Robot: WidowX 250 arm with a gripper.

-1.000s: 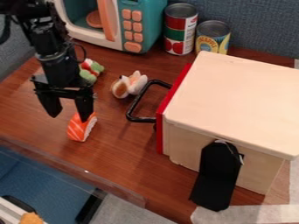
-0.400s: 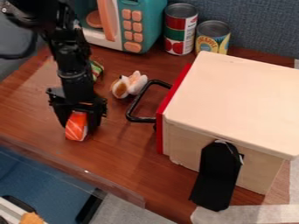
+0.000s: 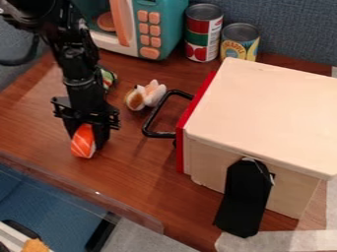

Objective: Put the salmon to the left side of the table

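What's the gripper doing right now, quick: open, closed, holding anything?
Gripper: closed on the salmon, one finger on each side; whether the piece is off the table yet, I can't tell.

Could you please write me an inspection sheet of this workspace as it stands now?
Surface: brown wood-look table, clear strip along its near edge.
Job's things: salmon sushi toy, at the table's left part, between the gripper's fingers.
Clutter: white-and-orange toy beside the black handle of a pale wooden box; green toy partly behind the arm; two cans and a toy microwave at the back.
Gripper: low over the table, fingers apparently closed on the salmon.
Cables: dark cable looping beside the arm, upper left.
Surroundings: blue-grey fabric panel behind; people, nothing seen.
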